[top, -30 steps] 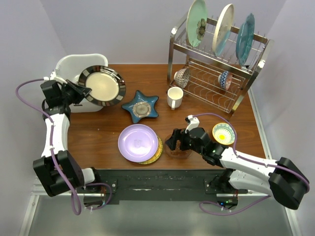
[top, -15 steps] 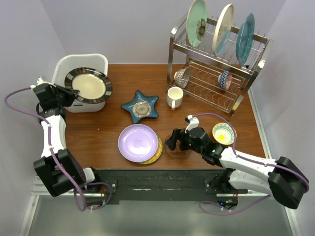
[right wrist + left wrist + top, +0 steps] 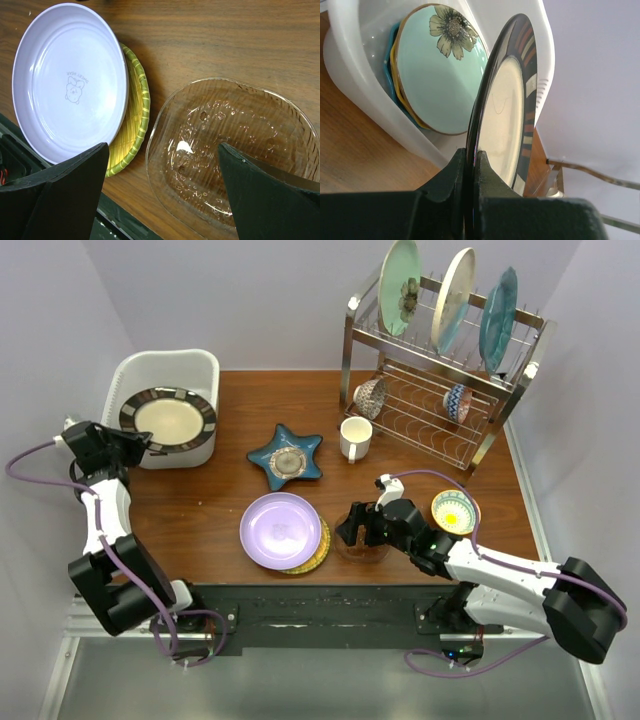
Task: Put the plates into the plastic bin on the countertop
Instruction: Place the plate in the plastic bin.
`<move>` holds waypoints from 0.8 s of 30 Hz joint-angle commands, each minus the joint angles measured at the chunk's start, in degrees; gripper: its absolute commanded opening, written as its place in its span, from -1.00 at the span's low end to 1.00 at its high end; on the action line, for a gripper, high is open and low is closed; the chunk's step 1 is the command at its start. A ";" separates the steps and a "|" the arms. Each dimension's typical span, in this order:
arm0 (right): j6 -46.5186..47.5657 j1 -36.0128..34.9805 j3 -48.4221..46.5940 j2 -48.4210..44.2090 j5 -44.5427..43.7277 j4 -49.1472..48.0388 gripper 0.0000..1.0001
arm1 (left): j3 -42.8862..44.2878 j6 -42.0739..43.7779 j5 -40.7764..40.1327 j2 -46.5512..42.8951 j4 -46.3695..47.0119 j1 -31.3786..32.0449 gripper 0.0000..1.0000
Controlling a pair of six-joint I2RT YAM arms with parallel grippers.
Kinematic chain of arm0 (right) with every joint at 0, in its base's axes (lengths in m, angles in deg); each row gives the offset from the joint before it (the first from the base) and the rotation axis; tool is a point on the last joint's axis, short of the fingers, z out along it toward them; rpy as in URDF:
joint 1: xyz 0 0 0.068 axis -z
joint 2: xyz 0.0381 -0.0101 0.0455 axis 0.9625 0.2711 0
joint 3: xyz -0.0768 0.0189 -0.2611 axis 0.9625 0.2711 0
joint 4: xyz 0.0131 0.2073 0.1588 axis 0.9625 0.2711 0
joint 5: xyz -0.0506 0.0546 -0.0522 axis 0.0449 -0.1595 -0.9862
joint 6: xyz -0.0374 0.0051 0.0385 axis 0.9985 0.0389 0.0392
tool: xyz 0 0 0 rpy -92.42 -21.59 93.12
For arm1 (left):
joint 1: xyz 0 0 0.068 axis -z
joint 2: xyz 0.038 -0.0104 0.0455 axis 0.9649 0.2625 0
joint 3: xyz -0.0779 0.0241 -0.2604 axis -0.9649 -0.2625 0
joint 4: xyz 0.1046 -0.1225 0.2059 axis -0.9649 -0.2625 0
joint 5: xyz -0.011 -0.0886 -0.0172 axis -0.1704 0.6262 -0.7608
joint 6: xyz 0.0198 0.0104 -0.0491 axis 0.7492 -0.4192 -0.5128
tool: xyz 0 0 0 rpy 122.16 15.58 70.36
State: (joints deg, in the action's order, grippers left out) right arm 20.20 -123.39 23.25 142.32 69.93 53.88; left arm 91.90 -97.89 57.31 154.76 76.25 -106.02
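Black-rimmed cream plate point(image 3: 507, 120) clenched edge-on in left claw point(image 3: 470, 167) over plastic bin point(image 3: 365, 100); right claw point(image 3: 162, 150) spread wide above glass dish point(image 3: 200, 115).

Left pincer point(image 3: 470, 162) clamped on plate point(image 3: 506, 115); right pincer point(image 3: 163, 146) spread wide, facing down.

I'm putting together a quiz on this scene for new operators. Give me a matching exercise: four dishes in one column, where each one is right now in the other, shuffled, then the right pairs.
Things
1. black-rimmed plate
2. lavender plate
3. blue star dish
4. clear glass dish

Places
A. on the countertop, under the open right gripper
B. gripped at its rim by the left gripper, over the plastic bin
C. alone on the countertop, beside the white mug
D. lying on a yellow-green dish

Pairs: 1-B; 2-D; 3-C; 4-A
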 commanded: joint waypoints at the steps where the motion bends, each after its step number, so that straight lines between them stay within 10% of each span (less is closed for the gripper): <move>1: 0.51 -0.27 -2.13 0.79 0.33 -1.86 0.86 | -0.08 -7.88 3.61 -0.37 14.03 -1.36 -1.00; 24: 0.33 -0.27 -2.31 3.25 0.86 -2.82 0.86 | -1.58 -12.12 -5.62 5.08 19.94 -2.15 -1.00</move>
State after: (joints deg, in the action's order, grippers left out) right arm 20.20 -123.39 23.18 145.31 70.12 53.62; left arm 86.94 -107.42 51.67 159.78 85.80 -107.77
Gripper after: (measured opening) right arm 0.932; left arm 0.076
